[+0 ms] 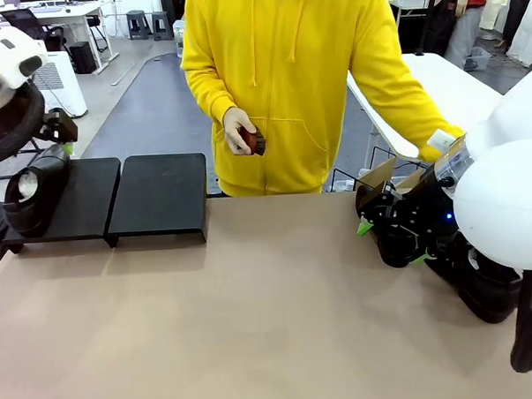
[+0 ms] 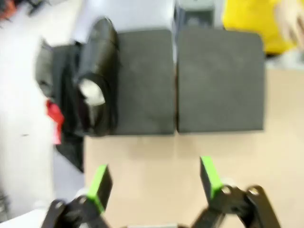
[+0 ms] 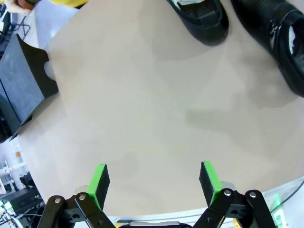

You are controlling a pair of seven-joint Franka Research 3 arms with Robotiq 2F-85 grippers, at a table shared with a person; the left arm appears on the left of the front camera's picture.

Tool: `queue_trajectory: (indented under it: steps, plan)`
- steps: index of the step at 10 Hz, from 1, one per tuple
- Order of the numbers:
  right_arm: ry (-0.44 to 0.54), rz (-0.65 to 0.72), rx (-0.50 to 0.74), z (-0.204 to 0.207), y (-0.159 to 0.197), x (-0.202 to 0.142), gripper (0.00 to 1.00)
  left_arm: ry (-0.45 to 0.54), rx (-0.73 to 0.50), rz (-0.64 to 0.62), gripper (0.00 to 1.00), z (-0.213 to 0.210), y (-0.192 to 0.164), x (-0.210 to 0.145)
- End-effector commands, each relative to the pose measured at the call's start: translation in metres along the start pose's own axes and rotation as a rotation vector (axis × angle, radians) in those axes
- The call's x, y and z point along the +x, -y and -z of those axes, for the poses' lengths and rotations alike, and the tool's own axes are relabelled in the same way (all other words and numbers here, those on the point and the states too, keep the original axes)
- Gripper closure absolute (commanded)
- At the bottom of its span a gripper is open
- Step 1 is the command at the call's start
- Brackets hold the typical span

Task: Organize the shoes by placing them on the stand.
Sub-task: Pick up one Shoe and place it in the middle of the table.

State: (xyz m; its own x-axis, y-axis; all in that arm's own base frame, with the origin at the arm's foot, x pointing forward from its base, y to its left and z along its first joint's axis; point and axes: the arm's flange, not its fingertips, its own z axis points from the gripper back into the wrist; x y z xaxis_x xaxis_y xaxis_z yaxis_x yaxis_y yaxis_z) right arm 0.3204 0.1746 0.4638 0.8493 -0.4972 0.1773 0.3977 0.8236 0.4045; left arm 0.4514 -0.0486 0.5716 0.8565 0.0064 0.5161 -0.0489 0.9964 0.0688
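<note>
Two shoes point(image 3: 202, 19) cropped by the right wrist view's top edge; left wrist view's stand point(image 2: 218, 80) blurred.

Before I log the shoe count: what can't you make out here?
- Front view: shoes at the right are partly hidden behind the right arm; number unclear.
- Right wrist view: two shoes are cut off by the top edge.
- Left wrist view: blurred; the shoe on the stand lacks detail.
- Front view: the object in the person's hand is too small.

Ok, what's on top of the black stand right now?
One glossy black shoe lies at the left end of the stand; the rest of the top is bare. The patch under the shoe is hidden.
</note>
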Motion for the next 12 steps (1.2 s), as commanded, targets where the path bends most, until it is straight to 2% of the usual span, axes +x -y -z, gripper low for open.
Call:
queue_trajectory:
  steps: [1, 3, 4, 6, 7, 8, 9, 12]
  plan:
    - [0.021, -0.065, -0.071, -0.005, -0.004, 0.006, 0.00, -0.099, -0.054, 0.105, 0.05, -0.015, -0.017, 0.001]
    - [0.056, -0.235, -0.113, -0.011, -0.012, 0.026, 0.00, -0.069, -0.037, 0.040, 0.05, -0.015, -0.024, 0.007]
    - [0.033, -0.364, -0.169, -0.005, -0.019, 0.046, 0.00, -0.086, -0.054, 0.075, 0.05, -0.017, -0.006, -0.007]
    - [-0.007, -0.576, -0.196, 0.020, -0.030, 0.087, 0.00, -0.086, -0.054, 0.075, 0.05, -0.017, -0.006, -0.007]
    - [-0.031, -0.592, -0.200, 0.036, -0.036, 0.108, 0.00, -0.086, -0.054, 0.075, 0.05, -0.017, -0.006, -0.007]
    - [-0.050, -0.540, -0.226, 0.053, -0.044, 0.127, 0.00, -0.086, -0.054, 0.075, 0.05, -0.017, -0.006, -0.007]
    - [-0.023, -0.530, -0.203, 0.023, -0.024, 0.079, 0.00, -0.086, -0.054, 0.075, 0.05, -0.017, -0.006, -0.007]
    - [-0.023, -0.530, -0.203, 0.023, -0.024, 0.079, 0.00, -0.086, -0.054, 0.075, 0.05, -0.017, -0.006, -0.007]
